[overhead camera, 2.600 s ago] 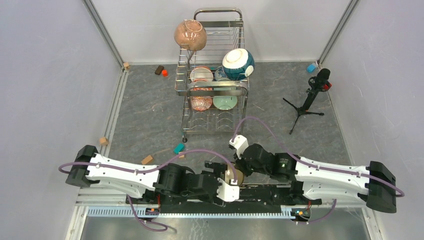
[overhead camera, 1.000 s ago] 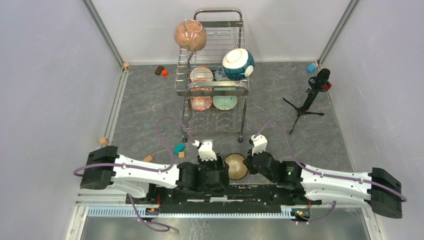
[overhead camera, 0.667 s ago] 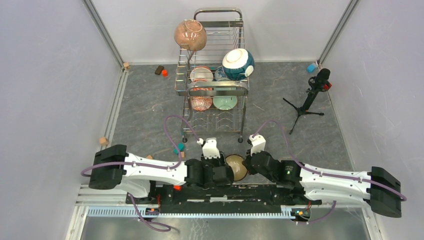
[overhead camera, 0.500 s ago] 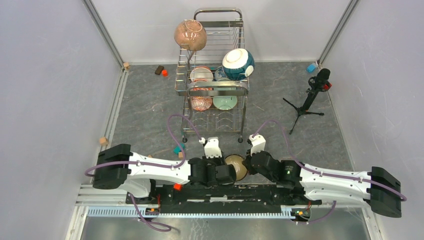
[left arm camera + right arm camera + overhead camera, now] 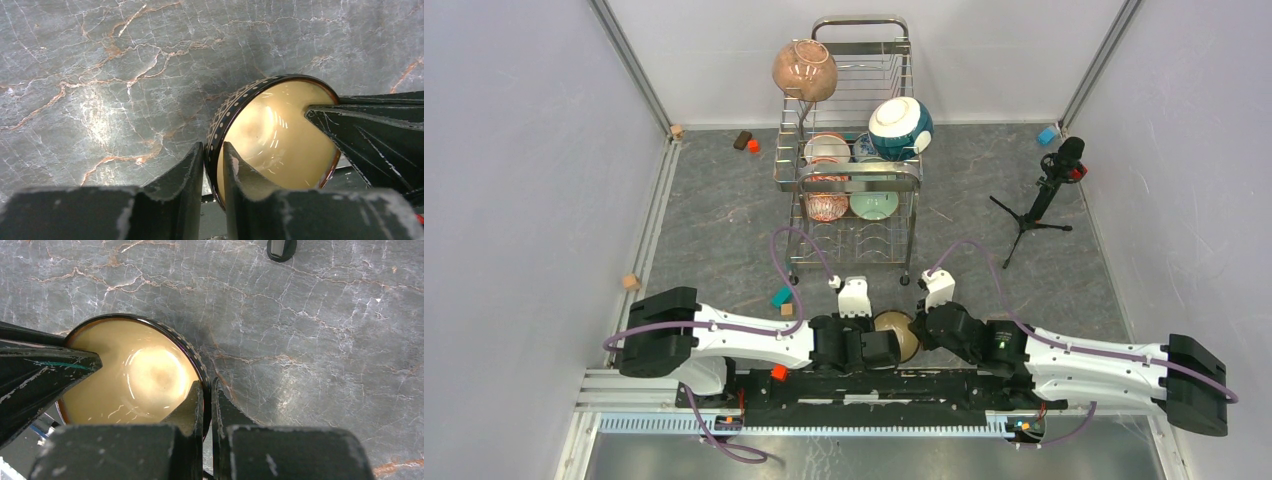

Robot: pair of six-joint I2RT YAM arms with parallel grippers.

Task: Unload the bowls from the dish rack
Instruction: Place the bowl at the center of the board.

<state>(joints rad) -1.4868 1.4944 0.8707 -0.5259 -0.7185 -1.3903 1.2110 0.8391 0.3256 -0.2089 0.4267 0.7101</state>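
Note:
A dark patterned bowl [image 5: 897, 333] with a tan inside sits low between my two grippers, near the arm bases. My left gripper [image 5: 213, 147] pinches its left rim [image 5: 220, 125], one finger outside and one inside. My right gripper [image 5: 206, 385] is shut on the opposite rim of the same bowl [image 5: 130, 375]. The chrome dish rack [image 5: 857, 176] stands at the back centre. A pink-brown bowl [image 5: 804, 68] and a teal-and-white bowl [image 5: 900, 127] sit on its top tier. Below them are a white bowl [image 5: 827, 148], a red-patterned bowl [image 5: 826, 205] and a pale green bowl [image 5: 874, 205].
A black microphone on a tripod [image 5: 1044, 190] stands right of the rack. Small blocks lie about: teal [image 5: 781, 296] near the left wrist, tan [image 5: 631, 282] by the left wall, blue [image 5: 1047, 134] at the back right, brown [image 5: 742, 139] left of the rack. Walls close both sides.
My left arm has slid right toward the bowl and its jaws have closed onto the rim. The right gripper has kept its hold and the bowl has barely moved.

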